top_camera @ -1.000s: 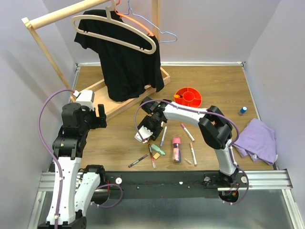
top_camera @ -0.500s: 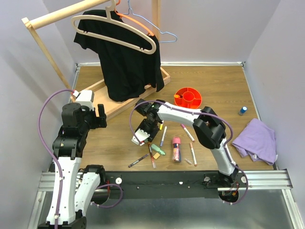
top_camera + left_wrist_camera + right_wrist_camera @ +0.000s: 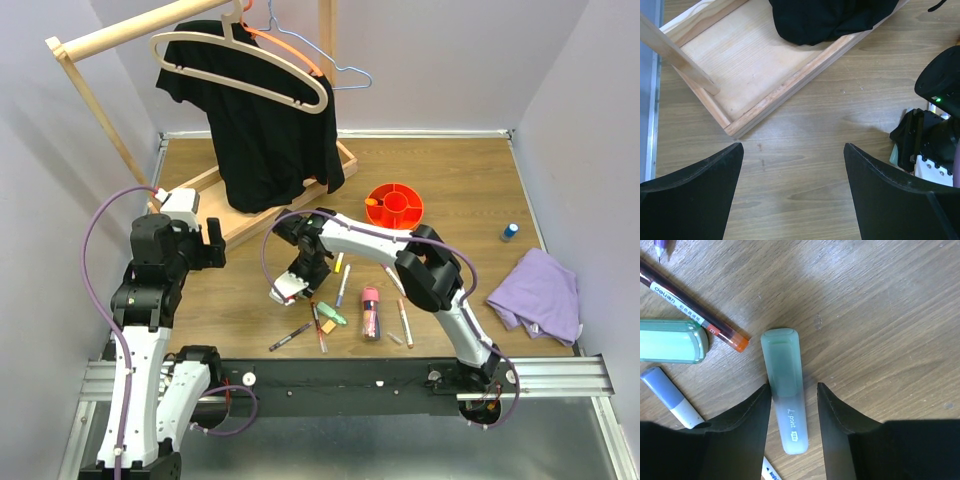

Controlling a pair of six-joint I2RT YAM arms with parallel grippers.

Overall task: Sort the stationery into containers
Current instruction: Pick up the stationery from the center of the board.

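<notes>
"deli" on brown pen (image 3: 690,304), "point" on highlighter (image 3: 783,365)

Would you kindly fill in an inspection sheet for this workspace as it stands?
Surface: wooden table, no spills seen.
Job's things: pens and highlighters scattered near the front; pink tube among them; orange organiser farther back.
Clutter: purple cloth, small blue object, clothes rack with black shirt.
Grippers: left gripper open over bare wood; right gripper straddles a green highlighter, not clamped.
Cables: purple cable loops at both arms.
Surroundings: plain walls; nothing else seen.
</notes>
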